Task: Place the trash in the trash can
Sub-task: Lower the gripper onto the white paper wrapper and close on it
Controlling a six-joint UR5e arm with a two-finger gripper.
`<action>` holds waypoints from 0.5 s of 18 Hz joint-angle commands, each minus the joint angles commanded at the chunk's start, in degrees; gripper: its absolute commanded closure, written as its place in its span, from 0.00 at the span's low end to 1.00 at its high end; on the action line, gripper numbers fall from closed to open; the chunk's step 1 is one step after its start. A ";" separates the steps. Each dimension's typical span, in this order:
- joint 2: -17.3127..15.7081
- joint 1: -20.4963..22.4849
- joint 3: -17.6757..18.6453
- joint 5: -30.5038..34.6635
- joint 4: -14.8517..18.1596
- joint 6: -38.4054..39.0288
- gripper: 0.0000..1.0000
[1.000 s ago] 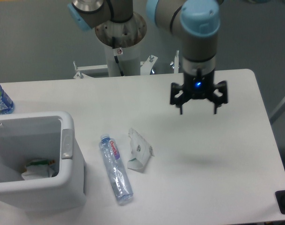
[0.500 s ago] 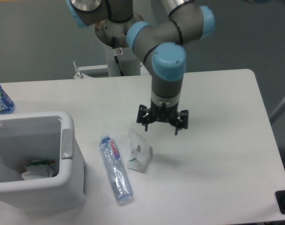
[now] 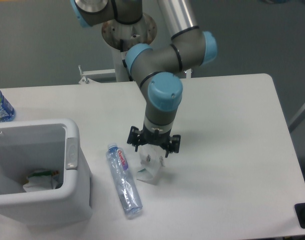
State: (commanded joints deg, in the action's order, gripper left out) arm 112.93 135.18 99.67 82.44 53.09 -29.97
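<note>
— Where does the crumpled paper packet [image 3: 149, 166] lie?
— On the desk [image 3: 227, 145], just right of the plastic bottle [image 3: 124, 180], well right of the trash can [image 3: 37, 170].
— And the tool [image 3: 153, 148]?
— Directly above the packet's upper end, fingers apart and straddling it. The packet's long axis runs toward the camera, so I judge a straight descent suffices.

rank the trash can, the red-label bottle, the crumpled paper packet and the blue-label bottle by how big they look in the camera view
1. trash can
2. red-label bottle
3. crumpled paper packet, partly hidden by the end effector
4. blue-label bottle, cut off by the frame edge, so its rank is unsure
</note>
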 joint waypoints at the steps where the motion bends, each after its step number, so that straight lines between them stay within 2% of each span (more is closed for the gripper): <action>1: 0.18 0.00 -0.09 0.18 0.00 0.09 0.00; 3: 0.18 0.00 -0.09 0.26 0.00 0.09 0.03; 9: 0.27 0.00 -0.09 4.57 -0.09 1.76 0.79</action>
State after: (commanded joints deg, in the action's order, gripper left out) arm 113.20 135.18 99.58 87.01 53.00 -28.21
